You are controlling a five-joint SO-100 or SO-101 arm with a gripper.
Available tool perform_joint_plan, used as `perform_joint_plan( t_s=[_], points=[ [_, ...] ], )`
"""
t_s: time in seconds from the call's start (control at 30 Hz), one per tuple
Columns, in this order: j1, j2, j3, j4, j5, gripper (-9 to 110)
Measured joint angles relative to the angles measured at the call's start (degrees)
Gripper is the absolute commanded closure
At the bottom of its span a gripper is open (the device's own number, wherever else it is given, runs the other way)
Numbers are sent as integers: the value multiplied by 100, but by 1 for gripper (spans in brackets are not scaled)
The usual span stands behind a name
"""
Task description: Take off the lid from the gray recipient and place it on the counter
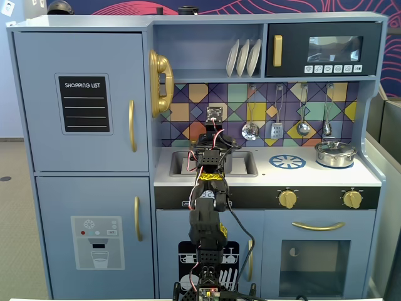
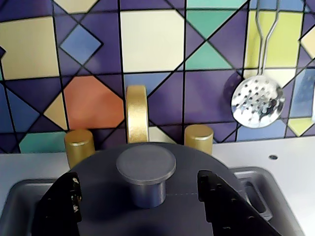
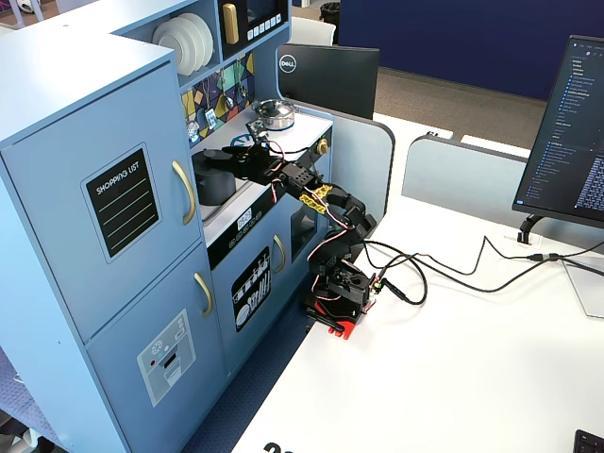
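Note:
The dark-gray lid point(image 2: 197, 160) lies on the gray recipient, which stands in the recessed sink point(image 2: 19, 196) of the white counter point(image 2: 290, 169). The lid's central knob point(image 2: 145, 164) stands between my gripper point(image 2: 139, 181). The jaws are open, one black finger point(image 2: 61, 206) left of the knob and the other point(image 2: 226, 206) right of it, both low over the lid and apart from the knob. In a fixed view the gripper point(image 3: 225, 157) hovers over the gray pot point(image 3: 213, 187). In the front fixed view my arm point(image 1: 210, 188) hides the pot.
A gold faucet point(image 2: 137, 115) with two gold knobs stands just behind the pot. A slotted spoon point(image 2: 257, 102) hangs on the tiled wall. The shiny silver pot point(image 1: 335, 153) sits at the counter's right end, beside the blue burner ring point(image 1: 287, 162).

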Motion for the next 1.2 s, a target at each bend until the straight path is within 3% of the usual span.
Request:
perform_joint_plan(
  t_s=[0.73, 1.0, 1.2],
  points=[
    [-132, -844, -422, -88, -53, 87],
    [-132, -949, -492, -202, -70, 101],
    [-281, -949, -492, -378, -70, 101]
  ],
)
